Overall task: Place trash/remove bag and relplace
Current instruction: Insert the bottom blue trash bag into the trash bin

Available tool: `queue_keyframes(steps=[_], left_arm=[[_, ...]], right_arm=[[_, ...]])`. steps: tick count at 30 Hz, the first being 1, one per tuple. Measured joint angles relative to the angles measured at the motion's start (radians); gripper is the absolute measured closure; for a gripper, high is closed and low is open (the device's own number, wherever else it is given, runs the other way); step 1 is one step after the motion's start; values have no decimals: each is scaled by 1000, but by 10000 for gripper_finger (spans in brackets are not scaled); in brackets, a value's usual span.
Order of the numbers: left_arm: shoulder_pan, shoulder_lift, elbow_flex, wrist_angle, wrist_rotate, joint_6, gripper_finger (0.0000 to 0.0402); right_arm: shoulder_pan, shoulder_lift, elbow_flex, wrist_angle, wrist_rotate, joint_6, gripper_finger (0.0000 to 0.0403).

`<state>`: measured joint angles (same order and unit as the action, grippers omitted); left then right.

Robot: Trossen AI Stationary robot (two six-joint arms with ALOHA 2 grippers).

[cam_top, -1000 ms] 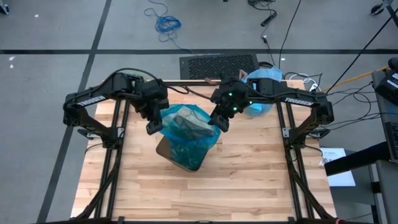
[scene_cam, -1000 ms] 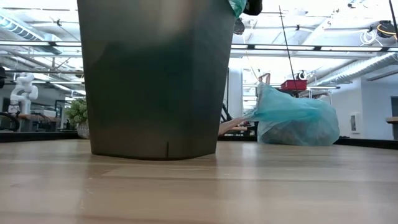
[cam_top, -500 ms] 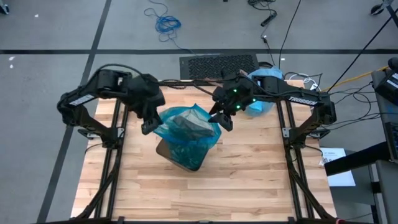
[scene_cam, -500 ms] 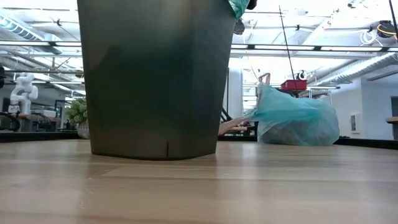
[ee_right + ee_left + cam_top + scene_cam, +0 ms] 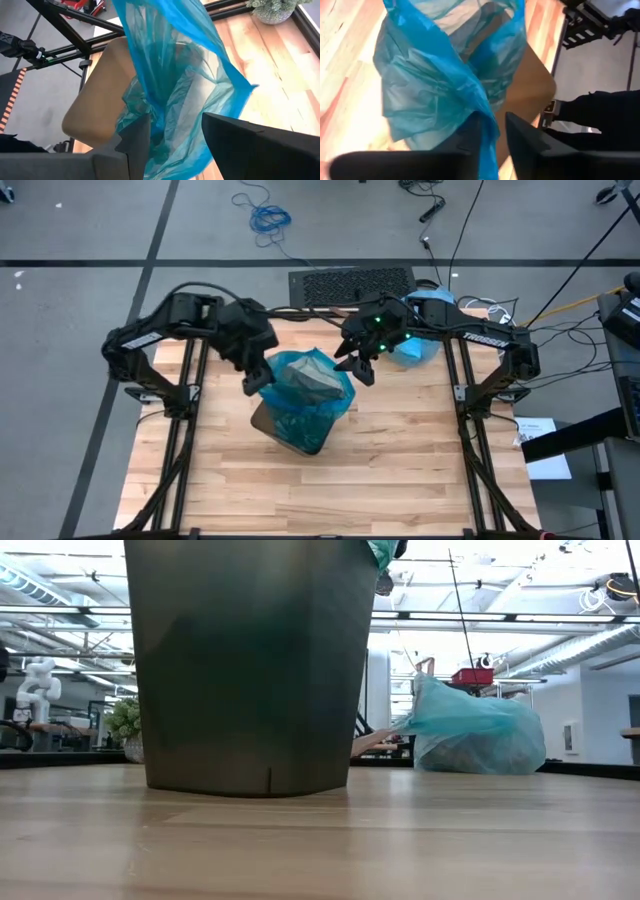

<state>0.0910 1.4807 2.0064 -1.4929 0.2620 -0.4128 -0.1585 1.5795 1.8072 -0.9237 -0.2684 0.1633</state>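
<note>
We find a dark, smooth-sided bin [image 5: 300, 425] standing upright on the pale wooden plank table [image 5: 400, 470], tapering slightly toward its base in the low view; a thin, crinkly, translucent sky-blue bag [image 5: 300, 385] is draped into and over its mouth, its upper edge lifted above the rim in loose folds. The left gripper [image 5: 251, 380] sits at the bag's left edge; in the left wrist view its two dark fingers [image 5: 470, 137] stand narrowly apart with a fold of the blue film hanging loose between them. The right gripper [image 5: 362, 370] sits at the bag's right edge; in the right wrist view its fingers [image 5: 137, 135] stand wider, with the blue film running down between them; we cannot tell whether they clamp it. A second bag [image 5: 475, 730], filled and rumpled, of a greener teal plastic, lies on the far right part of the table, well apart from the bin; a small green fuzzy plant [image 5: 272, 10] stands near the table edge.
</note>
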Motion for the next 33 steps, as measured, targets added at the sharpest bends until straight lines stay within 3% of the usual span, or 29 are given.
queue_keyframes(steps=[7, 13, 22, 33], left_arm=[[26, 30, 16, 73, 0, 9, 217], [56, 31, 33, 79, -1, 0, 175], [100, 30, 42, 66, -10, 32, 152], [186, 29, 193, 74, -23, 85, 152]], right_arm=[[1, 0, 0, 0, 0, -7, 232], [1, 0, 0, -1, 0, -7, 232], [1, 1, 0, -2, -1, -7, 232], [1, 1, -1, 9, -1, -12, 232]])
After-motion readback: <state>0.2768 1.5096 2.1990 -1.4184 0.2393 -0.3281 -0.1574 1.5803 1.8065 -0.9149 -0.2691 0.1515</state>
